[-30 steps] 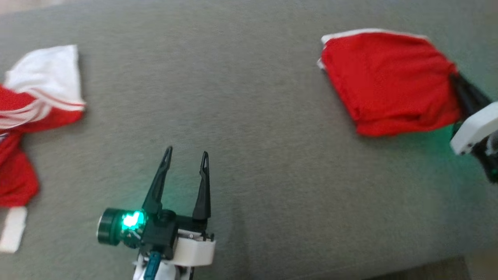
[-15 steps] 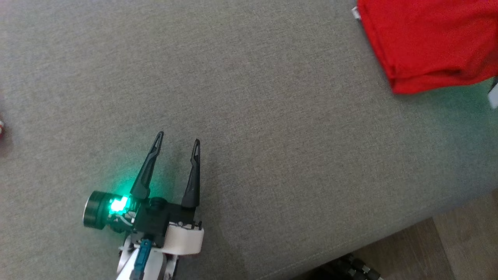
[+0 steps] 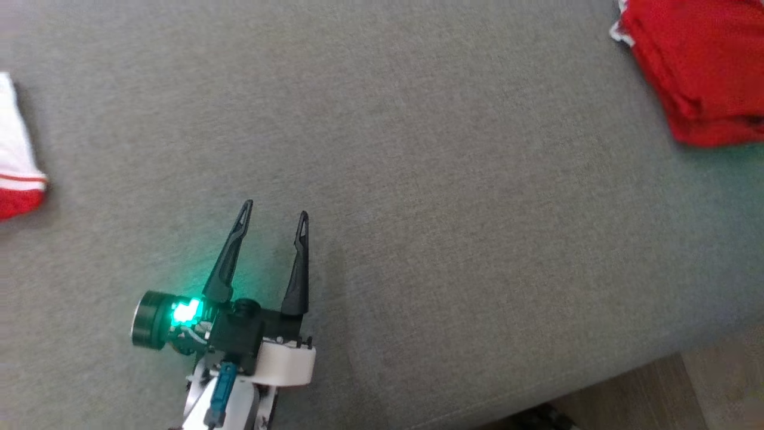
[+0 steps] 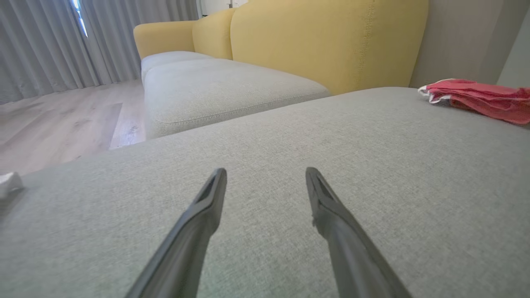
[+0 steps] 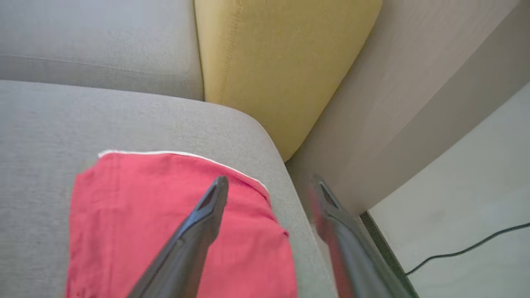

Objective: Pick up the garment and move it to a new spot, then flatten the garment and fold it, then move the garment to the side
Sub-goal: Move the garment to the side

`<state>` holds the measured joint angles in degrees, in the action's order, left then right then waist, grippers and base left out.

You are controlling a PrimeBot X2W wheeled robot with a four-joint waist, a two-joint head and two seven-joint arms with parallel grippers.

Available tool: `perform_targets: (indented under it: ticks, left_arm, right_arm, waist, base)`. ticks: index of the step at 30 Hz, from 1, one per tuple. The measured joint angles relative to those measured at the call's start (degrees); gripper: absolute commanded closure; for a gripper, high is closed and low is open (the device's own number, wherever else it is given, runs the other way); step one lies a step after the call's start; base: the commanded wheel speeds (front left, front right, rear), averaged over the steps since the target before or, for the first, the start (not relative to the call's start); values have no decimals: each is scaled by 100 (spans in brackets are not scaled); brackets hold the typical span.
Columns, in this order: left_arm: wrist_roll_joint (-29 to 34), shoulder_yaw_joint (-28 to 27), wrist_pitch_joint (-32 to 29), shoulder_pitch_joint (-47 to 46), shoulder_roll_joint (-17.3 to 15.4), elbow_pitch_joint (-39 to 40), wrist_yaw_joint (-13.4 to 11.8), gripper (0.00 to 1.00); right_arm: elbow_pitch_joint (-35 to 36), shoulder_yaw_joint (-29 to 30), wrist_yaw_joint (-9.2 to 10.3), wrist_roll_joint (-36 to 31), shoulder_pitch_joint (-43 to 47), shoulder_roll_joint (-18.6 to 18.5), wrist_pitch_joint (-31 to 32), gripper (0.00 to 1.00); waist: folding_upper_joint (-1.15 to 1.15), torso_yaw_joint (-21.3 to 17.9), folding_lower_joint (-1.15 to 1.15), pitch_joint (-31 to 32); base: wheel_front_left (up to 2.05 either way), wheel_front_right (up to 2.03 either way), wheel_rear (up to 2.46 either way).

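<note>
The garment is a folded red piece with white trim, lying flat on the grey cushion at the upper right of the head view. The left wrist view shows the garment far off to the right. My right gripper hovers open over the near right edge of the garment, one finger above the cloth and the other past the cushion's edge, with nothing between them. My left gripper stands open at the lower left, over bare cushion, and its fingers are apart and empty.
A white and red cloth lies at the left edge of the cushion. A yellow sofa back and grey seat cushions stand beyond. Wooden floor shows past the cushion's lower right edge. A dark cable lies on the floor by the wall.
The head camera has swung, shifting the whole picture. My right gripper, shut at the garment's right edge a second ago, has opened and let it go. The left gripper has moved a little.
</note>
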<state>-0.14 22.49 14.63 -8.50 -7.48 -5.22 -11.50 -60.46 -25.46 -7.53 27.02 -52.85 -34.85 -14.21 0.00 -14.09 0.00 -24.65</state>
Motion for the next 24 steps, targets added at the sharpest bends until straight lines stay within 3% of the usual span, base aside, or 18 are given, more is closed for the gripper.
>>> perform_targets:
  ticks: [7, 16, 24]
  left_arm:
    - [-154, 24, 0, 116, 110, -24, -60, 0]
    - [-719, -41, 0, 683, 338, -121, -10, 0]
    - [-1023, -276, 0, 1237, 402, -280, 100, 0]
  right_arm:
    - [749, 611, 0, -624, 456, 430, -18, 0]
    - [1660, 858, 0, -692, 2585, 1338, -16, 0]
    - [2176, 899, 0, -759, 4141, 2358, -16, 0]
  waist:
    - [0, 251, 0, 431]
    - [0, 825, -1, 1292]
    - [0, 1390, -2, 2098]
  base:
    - [0, 0, 0]
    - [0, 0, 0]
    - [0, 0, 0]
